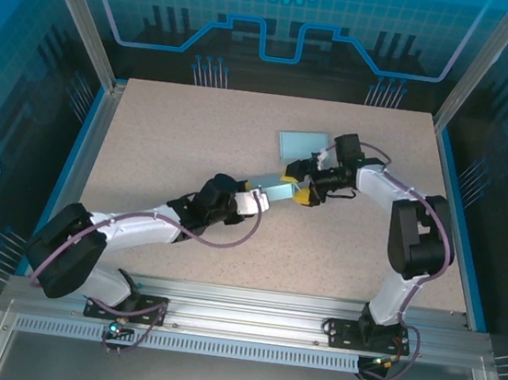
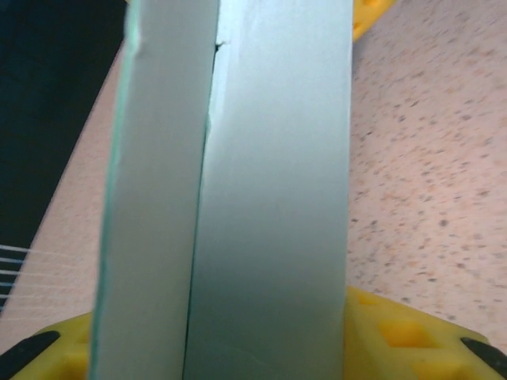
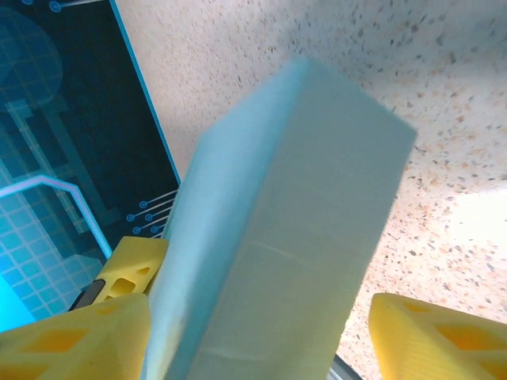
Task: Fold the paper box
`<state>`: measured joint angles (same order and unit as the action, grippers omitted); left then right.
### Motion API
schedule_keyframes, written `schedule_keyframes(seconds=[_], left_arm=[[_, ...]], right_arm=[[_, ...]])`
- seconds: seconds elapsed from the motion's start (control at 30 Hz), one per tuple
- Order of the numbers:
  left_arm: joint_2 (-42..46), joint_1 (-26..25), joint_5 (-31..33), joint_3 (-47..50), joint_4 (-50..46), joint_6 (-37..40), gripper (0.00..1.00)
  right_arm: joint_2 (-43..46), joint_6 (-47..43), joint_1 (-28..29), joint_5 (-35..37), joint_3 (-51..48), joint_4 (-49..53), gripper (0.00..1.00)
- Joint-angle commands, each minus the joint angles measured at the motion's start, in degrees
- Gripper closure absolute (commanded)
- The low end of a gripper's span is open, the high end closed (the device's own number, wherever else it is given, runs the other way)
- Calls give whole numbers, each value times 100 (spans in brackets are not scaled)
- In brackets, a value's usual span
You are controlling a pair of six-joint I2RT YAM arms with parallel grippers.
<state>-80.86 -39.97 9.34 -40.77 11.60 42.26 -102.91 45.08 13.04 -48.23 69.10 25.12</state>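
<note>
— Paper box (image 2: 269,198): location, progress?
— Middle of table (image 1: 167,142); left gripper (image 1: 264,197) clamps it, right gripper (image 1: 297,182) straddles its far end, not fully closed. Walls stand folded; closing the ends seemingly remains.

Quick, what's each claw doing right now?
Left gripper: closed on the box.
Right gripper: open, fingers either side of the box, one finger apart from it.
</note>
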Motion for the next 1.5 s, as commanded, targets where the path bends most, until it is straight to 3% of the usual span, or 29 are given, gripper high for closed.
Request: schedule_keyframes(seconds=[0.0,0.17,0.43,0.67,0.83,0.87,0.93,1.07,1.27,1.4,1.47], left_arm=[[164,437,-1278,-552,-1305,-709,67],[-306,959,-2523,-1384,-2752,-883,68],[-1634,1229,-3425,-2756,-4534,-374,67],[-2615,1280,-3478,-3721,-5191,14,52],[-2579,1285,-3349,-3793,-5094,107,42],[-2546,1289,-3291,-3773,-5044,101,32],[-2495,1287,-3231,-3747,-4971,98,21],[-2430,1283,-3126,-3716,-4795,13,20],[-2098,1281,-2941,-3654,-4581,-196,1],[-1553,1283,-2865,-3573,-4516,-576,1],[-1187,1286,-2566,-3469,-4287,-1164,1]], right_arm=[[531,-318,-331,275,-59,343,23],[1206,-791,-609,1058,-185,638,23],[1920,-1866,-472,2258,-213,1135,25],[2087,-2912,356,3511,-112,1527,28],[1892,-3193,715,4107,-51,1559,31],[1850,-3237,740,4161,-30,1537,31],[1726,-3331,759,4159,43,1472,32],[1408,-3542,773,4145,320,1416,35],[1149,-3755,801,4081,667,1502,36],[1222,-3888,823,4162,753,1589,36],[1283,-3949,823,4230,779,1635,36]])
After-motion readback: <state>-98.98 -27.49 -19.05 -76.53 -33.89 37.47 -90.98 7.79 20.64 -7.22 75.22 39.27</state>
